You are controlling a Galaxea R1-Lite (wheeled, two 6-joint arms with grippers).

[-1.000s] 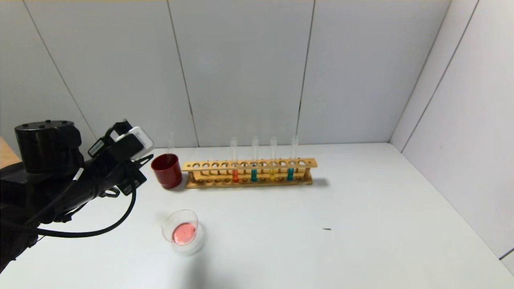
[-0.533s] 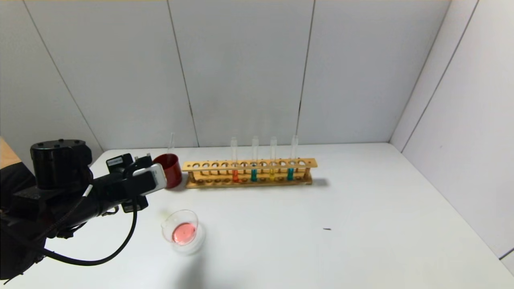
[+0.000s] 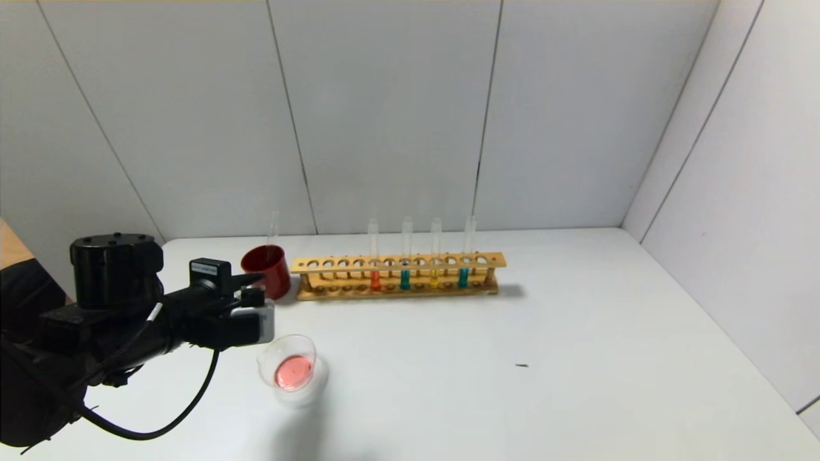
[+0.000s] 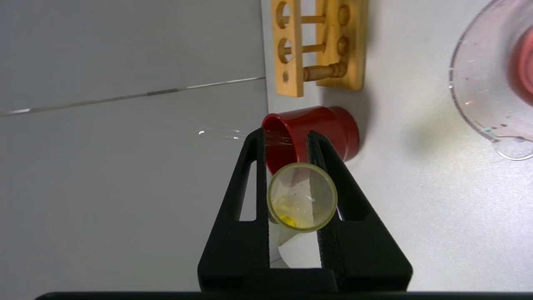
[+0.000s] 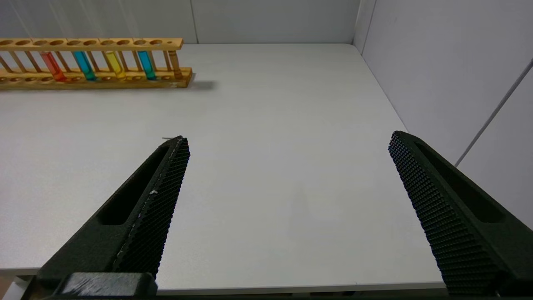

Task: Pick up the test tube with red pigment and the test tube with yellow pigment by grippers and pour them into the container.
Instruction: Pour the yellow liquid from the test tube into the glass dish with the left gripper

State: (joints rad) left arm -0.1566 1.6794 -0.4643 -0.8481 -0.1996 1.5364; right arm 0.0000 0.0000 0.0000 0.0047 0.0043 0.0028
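My left gripper point(image 3: 253, 289) is shut on a test tube with yellow pigment point(image 4: 302, 196), seen mouth-on between the jaws point(image 4: 285, 133), with a little yellow liquid inside. The gripper is rolled on its side just left of the container point(image 3: 291, 358), a clear glass dish holding pink liquid; the dish also shows in the left wrist view point(image 4: 462, 96). In the wooden rack point(image 3: 397, 262) stand a red-pigment tube point(image 3: 375, 272) and a yellow-pigment tube point(image 3: 435, 270). My right gripper point(image 5: 288, 137) is open and empty over the table's near right part, out of the head view.
A dark red cup point(image 3: 266, 272) with an empty glass tube point(image 3: 273, 227) stands left of the rack, just beyond my left gripper. Two teal tubes point(image 3: 405, 272) also stand in the rack. Walls close off the table's back and right.
My left arm has come down and rolled over, bringing the gripper with its tube from beside the red cup to the dish's left edge. The rack, cup and dish have not moved.
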